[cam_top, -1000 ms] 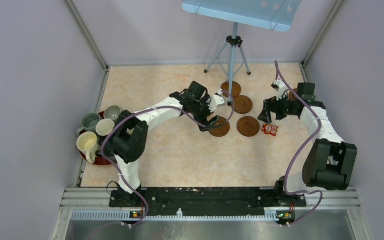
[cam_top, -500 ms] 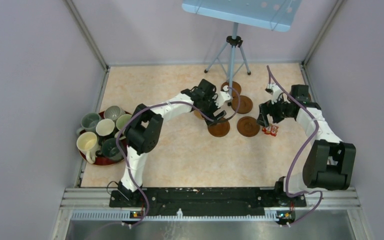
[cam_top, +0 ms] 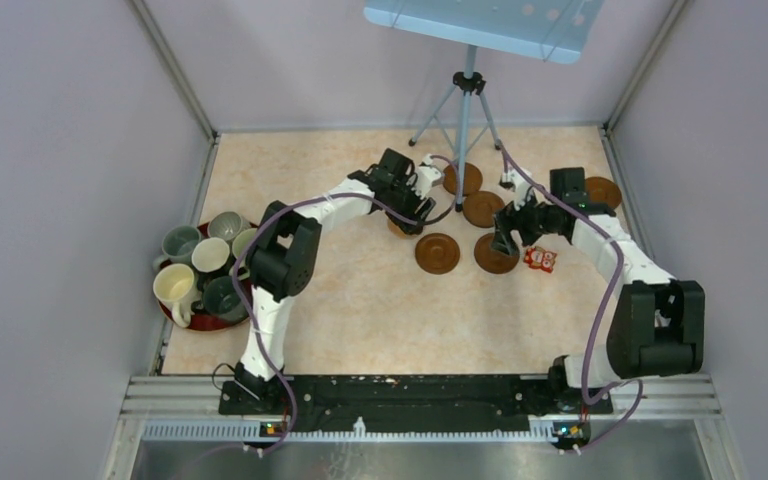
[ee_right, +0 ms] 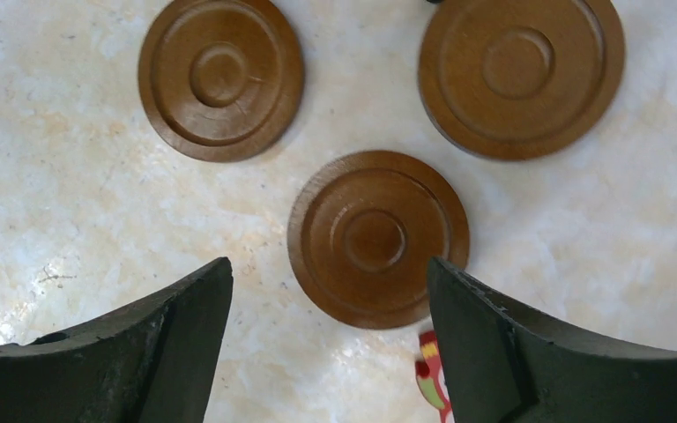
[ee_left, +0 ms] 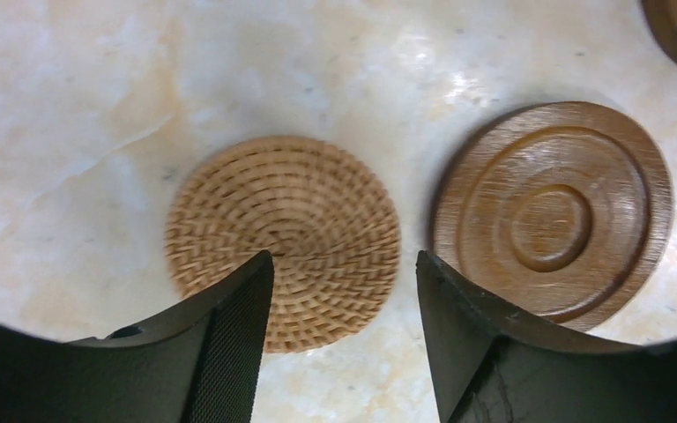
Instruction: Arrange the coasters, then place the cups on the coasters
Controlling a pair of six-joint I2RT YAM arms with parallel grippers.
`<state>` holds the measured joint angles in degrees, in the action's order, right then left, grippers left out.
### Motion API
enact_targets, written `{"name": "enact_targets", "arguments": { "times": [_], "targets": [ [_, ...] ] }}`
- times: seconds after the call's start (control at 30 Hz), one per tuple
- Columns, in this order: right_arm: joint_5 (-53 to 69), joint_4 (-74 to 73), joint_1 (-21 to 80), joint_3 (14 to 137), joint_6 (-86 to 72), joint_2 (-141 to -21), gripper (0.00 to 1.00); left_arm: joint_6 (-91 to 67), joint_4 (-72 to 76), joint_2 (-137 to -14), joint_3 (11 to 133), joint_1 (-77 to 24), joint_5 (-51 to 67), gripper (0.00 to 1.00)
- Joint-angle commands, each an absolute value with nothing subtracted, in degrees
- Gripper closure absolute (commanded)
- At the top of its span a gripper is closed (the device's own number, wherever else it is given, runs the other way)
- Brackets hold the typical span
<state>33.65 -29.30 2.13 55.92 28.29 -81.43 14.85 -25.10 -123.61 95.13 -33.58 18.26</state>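
1. Left jaws: parted, nothing held. The tan coaster (ee_left: 282, 238) is seen flat on the surface just past the tips, with a brown coaster (ee_left: 551, 216) beside it.
2. Right jaws: wide, empty. One coaster (ee_right: 377, 238) lies under the gap, two others beyond.
3. Cups (cam_top: 210, 254) are grouped well apart from both jaws.

Bright even overhead light, soft faint shadows, pale glare on tabletop (ee_left: 423, 66), woven coaster (ee_left: 282, 242) slightly blurred

The marbled counter (cam_top: 360, 310) carries five brown coasters (cam_top: 437, 253) and a woven tan coaster (ee_left: 282, 240) far-centre. A red tray (cam_top: 188, 320) sits at its left edge, a tripod (cam_top: 469, 100) at the back, and a small red trinket (cam_top: 539, 259) beside the coasters.
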Motion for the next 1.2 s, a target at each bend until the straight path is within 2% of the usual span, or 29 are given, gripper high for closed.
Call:
{"name": "enact_targets", "arguments": {
  "times": [0.0,0.23,0.57,1.17],
  "targets": [
    [31.9,-24.1,7.6,57.6,27.3,-82.9,0.22,12.9,-22.8,-123.5,97.0,-32.1,16.9,0.36],
    [29.4,-20.5,14.1,59.2,24.5,-87.7,0.34,14.6,-24.3,-125.3,95.5,-30.0,14.0,0.45],
    [29.6,-18.0,18.3,62.3,24.1,-95.9,0.4,17.2,-25.7,-122.4,90.0,-21.7,15.0,0.51],
    [23.2,-15.1,22.0,67.0,20.5,-104.3,0.34,25.8,-27.8,-115.8,82.7,-12.5,20.3,0.5]
  ]
}}
